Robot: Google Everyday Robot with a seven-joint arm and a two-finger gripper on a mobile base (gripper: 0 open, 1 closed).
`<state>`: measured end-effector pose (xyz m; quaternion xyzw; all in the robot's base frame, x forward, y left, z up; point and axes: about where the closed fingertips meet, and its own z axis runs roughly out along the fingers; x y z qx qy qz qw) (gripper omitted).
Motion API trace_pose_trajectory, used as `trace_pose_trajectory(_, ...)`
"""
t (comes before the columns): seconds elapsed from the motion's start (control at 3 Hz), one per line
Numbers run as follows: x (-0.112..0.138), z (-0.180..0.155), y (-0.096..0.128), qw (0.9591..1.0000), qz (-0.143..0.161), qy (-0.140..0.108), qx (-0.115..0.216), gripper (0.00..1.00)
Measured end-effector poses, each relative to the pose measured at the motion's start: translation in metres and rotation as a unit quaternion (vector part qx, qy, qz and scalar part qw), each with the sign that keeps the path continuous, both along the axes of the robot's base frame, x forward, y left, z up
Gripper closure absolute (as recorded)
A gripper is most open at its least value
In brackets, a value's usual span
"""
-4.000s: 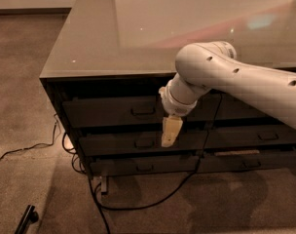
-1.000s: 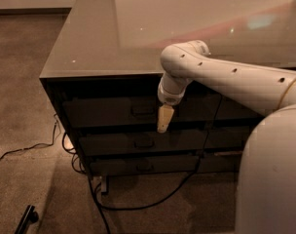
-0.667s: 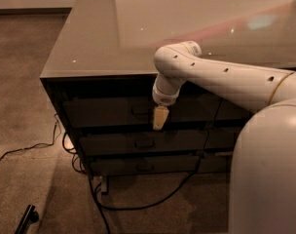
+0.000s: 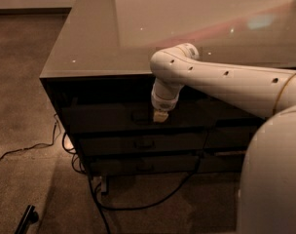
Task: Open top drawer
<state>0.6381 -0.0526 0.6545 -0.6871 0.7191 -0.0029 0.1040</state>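
- Camera view has the robot's white body (image 4: 274,179) nearest, low on the right and close to the cabinet; if the base stands too near, a drawer sliding out could run into it
- On the carpet below the cabinet trail dark cables (image 4: 97,194); a base backing away to pull could roll onto them and tug them
- Under the target, the lower drawers (image 4: 138,144) carry similar handles; a tool that sinks would hook the wrong one
- Shut beneath the counter edge sits the top drawer (image 4: 104,117), its handle (image 4: 140,116) at the front's centre; the tool (image 4: 160,115) hangs before that front just right of the handle, and I cannot tell whether it is open or closed, so a pull from here may catch nothing
- Farthest, the counter (image 4: 99,43) lies close behind the bend of the arm (image 4: 226,84); lifting while pulling could knock the arm on its edge
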Motion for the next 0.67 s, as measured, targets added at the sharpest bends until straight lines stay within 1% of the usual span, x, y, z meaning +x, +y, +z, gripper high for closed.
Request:
trace_pose_trajectory(0.33, -0.0011, 0.0084, -0.0006, 1.0, 0.0, 0.0, -0.001, 0.88)
trace_pose_trajectory(0.67, -0.0011, 0.0168, -0.0006, 1.0, 0.0, 0.0, -0.001, 1.0)
